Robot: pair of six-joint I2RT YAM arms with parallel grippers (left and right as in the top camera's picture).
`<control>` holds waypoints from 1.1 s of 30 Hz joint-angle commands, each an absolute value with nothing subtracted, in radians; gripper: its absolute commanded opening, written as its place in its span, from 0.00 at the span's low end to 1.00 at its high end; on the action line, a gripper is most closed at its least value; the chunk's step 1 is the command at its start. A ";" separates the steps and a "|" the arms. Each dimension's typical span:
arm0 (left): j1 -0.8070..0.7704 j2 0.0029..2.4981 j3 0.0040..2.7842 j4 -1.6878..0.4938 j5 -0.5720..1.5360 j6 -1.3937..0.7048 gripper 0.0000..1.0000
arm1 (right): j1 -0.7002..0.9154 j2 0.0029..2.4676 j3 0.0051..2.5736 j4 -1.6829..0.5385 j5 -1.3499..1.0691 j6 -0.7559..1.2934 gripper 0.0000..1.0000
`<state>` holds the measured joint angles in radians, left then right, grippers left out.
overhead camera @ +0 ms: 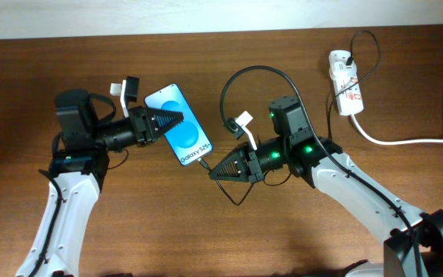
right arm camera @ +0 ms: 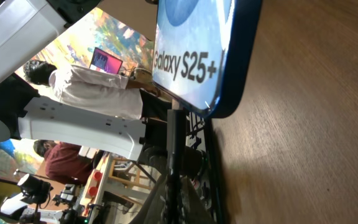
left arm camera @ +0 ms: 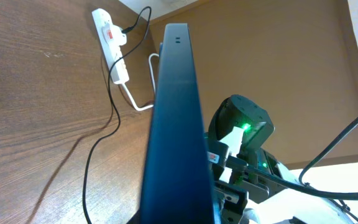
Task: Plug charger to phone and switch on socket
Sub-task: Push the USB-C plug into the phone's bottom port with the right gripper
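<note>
The phone [overhead camera: 180,123], blue screen up, is gripped at its left edge by my left gripper [overhead camera: 168,121], which is shut on it. In the left wrist view the phone [left arm camera: 176,118] shows edge-on. My right gripper [overhead camera: 215,172] is shut on the charger's connector end [overhead camera: 206,163], right at the phone's lower end. In the right wrist view the connector [right arm camera: 176,134] runs from my fingers [right arm camera: 176,186] up to the phone's bottom edge [right arm camera: 197,56]; I cannot tell whether it is seated. The black cable [overhead camera: 256,69] loops back to the socket [overhead camera: 346,83], with its plug in the strip.
The socket's thick white cord [overhead camera: 406,141] runs to the right table edge. Slack black cable [overhead camera: 237,198] lies on the wood under my right arm. The socket also shows in the left wrist view [left arm camera: 110,46], far from the phone.
</note>
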<state>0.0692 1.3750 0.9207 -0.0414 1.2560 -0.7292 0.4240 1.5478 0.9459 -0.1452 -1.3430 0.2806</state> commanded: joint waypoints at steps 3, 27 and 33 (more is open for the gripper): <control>0.060 1.373 0.931 -0.047 1.312 -0.706 0.00 | 0.423 1.551 0.952 -0.115 -1.266 0.306 0.04; 0.059 1.373 0.931 -0.099 1.534 -0.581 0.00 | 0.501 1.543 0.954 0.024 -1.177 0.357 0.04; 0.059 1.373 0.931 -0.107 1.555 -0.581 0.00 | 0.469 1.543 0.979 0.027 -1.174 0.358 0.04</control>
